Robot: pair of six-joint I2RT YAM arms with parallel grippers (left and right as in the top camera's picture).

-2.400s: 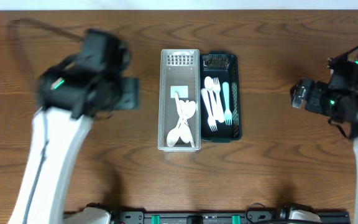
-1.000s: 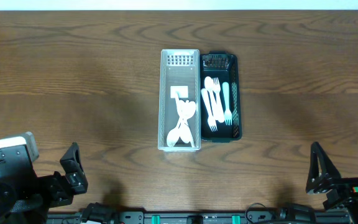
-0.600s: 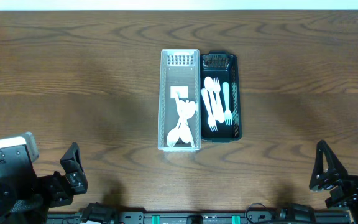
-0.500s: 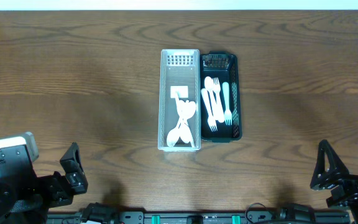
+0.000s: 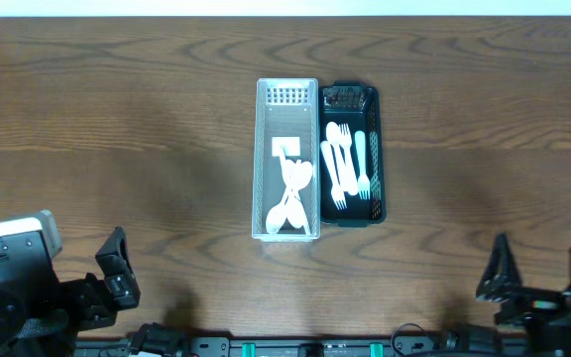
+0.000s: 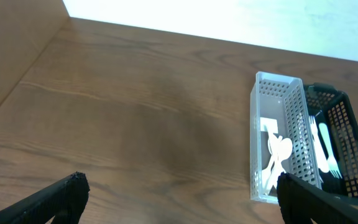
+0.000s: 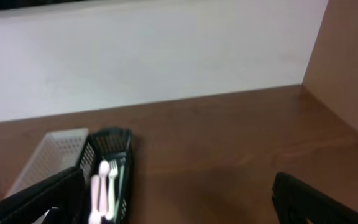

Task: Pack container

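Note:
A clear perforated basket [image 5: 264,159] stands at the table's middle with white spoons [image 5: 290,198] in it. A dark green basket [image 5: 377,149] sits against its right side with white forks and spoons [image 5: 343,169] in it. Both also show in the left wrist view: clear basket [image 6: 260,137], dark basket [image 6: 347,143]. The right wrist view shows the dark basket [image 7: 114,140] and the clear one [image 7: 48,152]. My left gripper [image 5: 115,273] is open and empty at the front left edge. My right gripper [image 5: 538,278] is open and empty at the front right edge.
The brown wooden table [image 5: 117,119] stretches bare to either side of the baskets. A white wall [image 7: 154,50] runs along the far edge. A black rail [image 5: 315,347] lies along the front edge.
Both arms pulled back from beside the baskets to the front edge. In the last half second the right gripper shifted slightly left. The baskets have not moved.

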